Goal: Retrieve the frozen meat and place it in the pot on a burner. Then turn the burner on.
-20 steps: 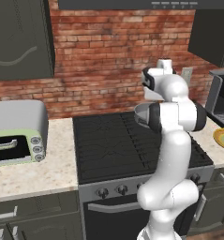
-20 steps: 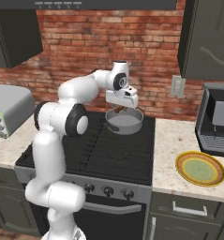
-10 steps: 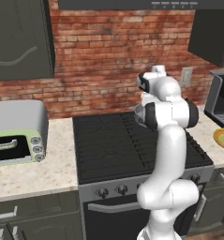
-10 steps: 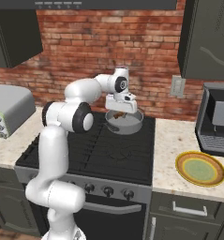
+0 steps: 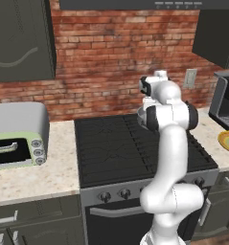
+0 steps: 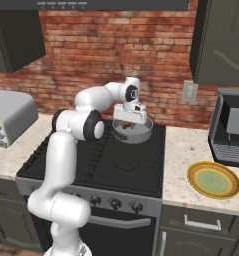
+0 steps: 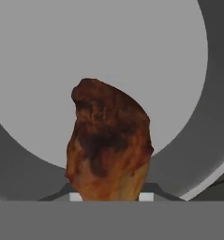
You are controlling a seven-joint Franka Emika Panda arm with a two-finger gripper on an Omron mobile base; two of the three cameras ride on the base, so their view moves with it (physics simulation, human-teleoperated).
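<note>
The frozen meat [image 7: 108, 150], a brownish-tan lump, stands up between the fingers of my gripper [image 7: 108, 196], which is shut on it. Beneath it lies the pot's [image 7: 108, 42] flat grey floor, with its rim curving round at the right. In the right base view the grey metal pot [image 6: 143, 134] stands on the back right burner [image 6: 157, 135] of the dark cooktop. My gripper [image 6: 131, 119] reaches down into the pot from above, and a bit of the meat [image 6: 129, 127] shows inside the rim. In the left base view my own arm hides the pot.
A row of round knobs [image 6: 116, 204] runs along the stove front. A yellow-green plate [image 6: 213, 180] lies on the counter right of the stove, with a coffee machine [image 6: 233, 127] behind it. A toaster oven [image 5: 15, 136] stands on the left counter.
My hand has come down with the meat from above the pot to inside its rim. The pot has stayed in place.
</note>
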